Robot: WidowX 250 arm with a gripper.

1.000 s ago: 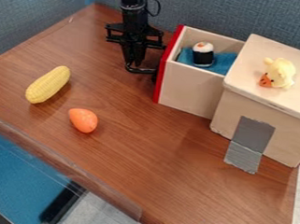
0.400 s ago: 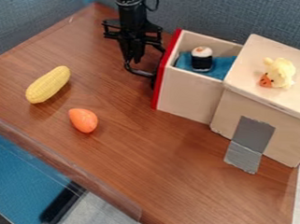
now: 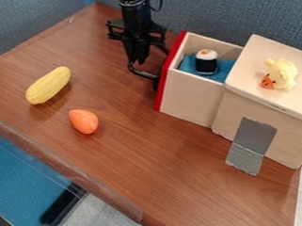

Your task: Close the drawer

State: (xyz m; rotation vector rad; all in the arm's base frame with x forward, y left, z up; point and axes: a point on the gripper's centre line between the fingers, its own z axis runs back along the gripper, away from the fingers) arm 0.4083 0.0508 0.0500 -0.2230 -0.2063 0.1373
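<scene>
Beside the open, red-fronted wooden drawer, black gripper hung, grip indiscernible | black-and-white toy sushi sat inside, blue cloth around | yellow corncob lay well apart

The drawer looks like smooth, matt pale wood, the cloth soft, and the table glossy brown wood.

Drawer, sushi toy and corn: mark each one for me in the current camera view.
Drawer (image 3: pixel 190 98): camera view, on its pale wooden side wall.
Sushi toy (image 3: pixel 206 66): camera view, on its black wrap.
Corn (image 3: pixel 48 85): camera view, on the middle of its yellow body.
</scene>
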